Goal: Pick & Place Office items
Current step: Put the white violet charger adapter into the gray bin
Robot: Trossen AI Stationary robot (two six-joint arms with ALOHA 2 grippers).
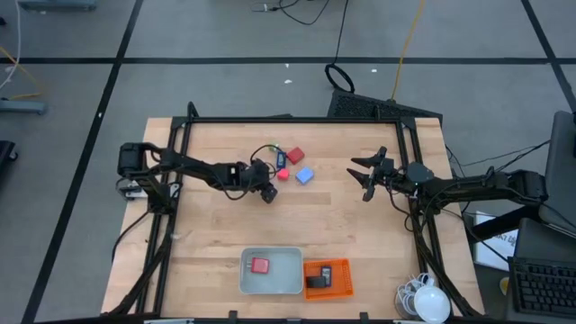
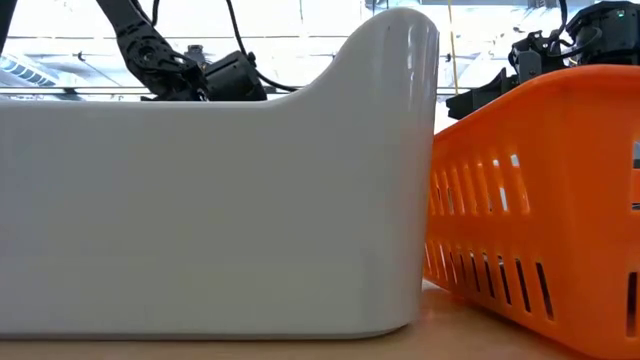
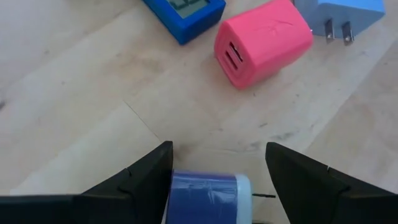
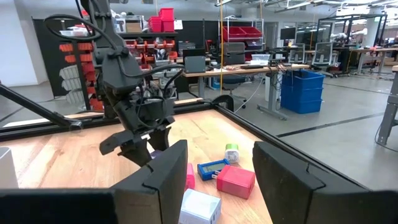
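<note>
My left gripper (image 1: 268, 193) points down at the table's middle, open, with its fingers either side of a white-blue piece (image 3: 208, 196) lying on the wood. Just beyond it lie a pink block (image 3: 264, 40), a blue piece with a small display (image 3: 186, 15) and a light blue plug block (image 3: 339, 12). A red block (image 1: 294, 156) sits farther back, and a green-white piece (image 4: 231, 152) shows near it. My right gripper (image 1: 364, 175) hovers open at the right, holding nothing. My left gripper stands over the white-blue piece from above, slanting down. The piece's blue end (image 3: 180, 196) lies right against one finger (image 3: 152, 177); whether they touch I cannot tell. A gap shows between its white end (image 3: 244, 196) and the other finger (image 3: 298, 180). The piece rests on the table.
A grey tray (image 1: 290, 281) with a red piece (image 1: 261, 265) stands at the near edge. An orange mesh basket (image 1: 340, 286) with a black flat piece (image 1: 315, 282) sits beside it. A black frame (image 1: 297, 120) rims the table. Bare wood lies between the arms.
</note>
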